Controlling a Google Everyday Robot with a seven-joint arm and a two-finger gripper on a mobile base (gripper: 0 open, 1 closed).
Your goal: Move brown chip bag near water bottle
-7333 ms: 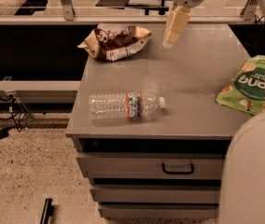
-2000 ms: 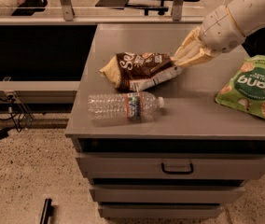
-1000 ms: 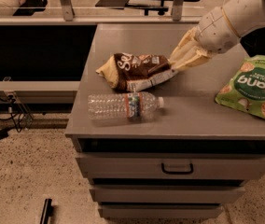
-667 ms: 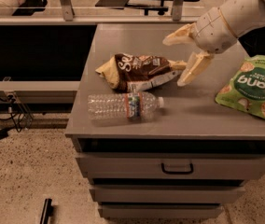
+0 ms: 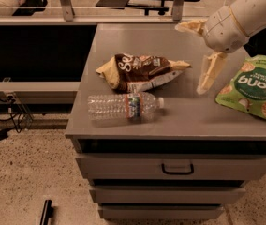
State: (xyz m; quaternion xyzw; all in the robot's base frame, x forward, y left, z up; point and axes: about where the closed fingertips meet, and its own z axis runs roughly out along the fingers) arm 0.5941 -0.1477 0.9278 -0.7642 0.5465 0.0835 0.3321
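The brown chip bag [image 5: 140, 71] lies on the grey cabinet top [image 5: 137, 36], just behind the water bottle [image 5: 125, 106], which lies on its side near the front edge with its cap to the right. The bag's white edge strip almost touches the bottle. My gripper [image 5: 196, 55] is open and empty, lifted to the right of the bag. One finger [image 5: 209, 72] points down toward the top, the other [image 5: 190, 26] points left.
A green bag with cracker pictures [image 5: 254, 87] lies at the cabinet's right edge, close to the gripper. Drawers [image 5: 177, 168] face the front. Cables [image 5: 9, 107] lie on the floor at left. A rail and chairs stand behind.
My gripper carried the brown bag down next to the bottle, opened and let it go, then drew back to the right. The bag now rests free.
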